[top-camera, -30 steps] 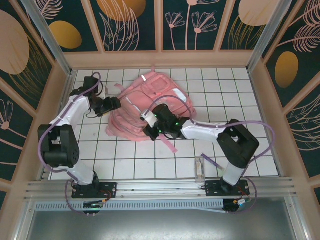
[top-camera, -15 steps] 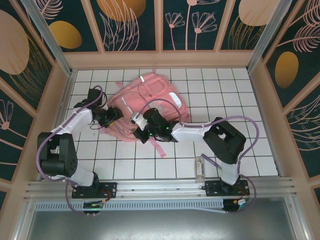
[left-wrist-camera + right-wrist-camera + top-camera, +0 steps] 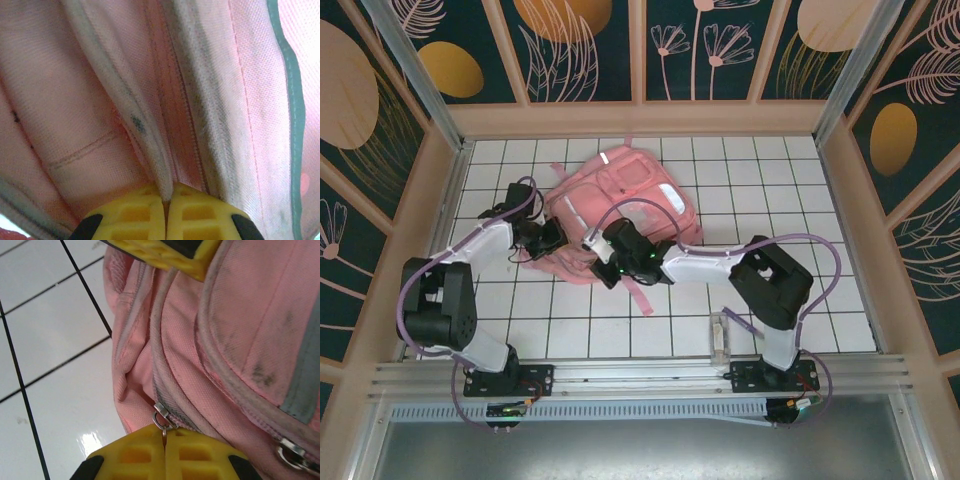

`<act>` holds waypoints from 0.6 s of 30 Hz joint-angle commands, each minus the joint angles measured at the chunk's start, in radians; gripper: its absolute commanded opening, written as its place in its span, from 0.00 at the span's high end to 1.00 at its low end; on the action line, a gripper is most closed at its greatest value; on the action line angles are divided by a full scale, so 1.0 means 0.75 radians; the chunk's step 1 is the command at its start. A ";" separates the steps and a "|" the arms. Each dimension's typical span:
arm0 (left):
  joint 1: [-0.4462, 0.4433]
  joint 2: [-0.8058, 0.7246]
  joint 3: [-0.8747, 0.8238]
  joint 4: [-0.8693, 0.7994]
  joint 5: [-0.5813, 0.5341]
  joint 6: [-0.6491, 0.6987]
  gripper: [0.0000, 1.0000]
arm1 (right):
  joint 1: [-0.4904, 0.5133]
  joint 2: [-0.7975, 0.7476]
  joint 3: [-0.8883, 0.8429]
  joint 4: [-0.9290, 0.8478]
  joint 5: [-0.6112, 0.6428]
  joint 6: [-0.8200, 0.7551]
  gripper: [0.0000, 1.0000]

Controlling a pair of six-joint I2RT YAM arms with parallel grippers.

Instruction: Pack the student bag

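The student bag (image 3: 620, 205) lies flat on the white tiled table (image 3: 770, 190), and it is the biggest thing there. One pink strap (image 3: 638, 293) runs out from the near edge of the bag toward the arms.

The left gripper (image 3: 552, 238) is at the left side of the bag, low on that side. In the left wrist view its yellow fingers (image 3: 142, 215) are pressed together, and a pale, dirty seam of the bag goes down between them, so it pinches the fabric.

The right gripper (image 3: 592, 243) is at the near left corner of the bag, just beside the left one. In the right wrist view its fingers (image 3: 195, 455) are also pressed together, and the small metal zipper pull (image 3: 160, 416) of the bag sits just at their tips. It seems to be pinched there, but the contact itself is hidden.

A small clear box (image 3: 721, 335) lies well apart from the bag, on its near right side.
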 commanded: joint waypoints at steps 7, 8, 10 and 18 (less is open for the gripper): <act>0.062 0.071 -0.077 0.021 -0.111 0.141 1.00 | -0.252 -0.186 -0.145 -0.374 0.186 0.009 0.93; 0.065 0.061 -0.083 0.028 -0.112 0.145 1.00 | -0.270 -0.191 -0.154 -0.378 0.189 0.008 0.93; 0.069 0.047 -0.083 0.021 -0.113 0.156 1.00 | -0.313 -0.202 -0.168 -0.395 0.208 0.016 0.93; 0.053 -0.022 -0.026 -0.065 0.033 0.298 1.00 | -0.434 -0.259 -0.231 -0.350 0.289 0.022 0.82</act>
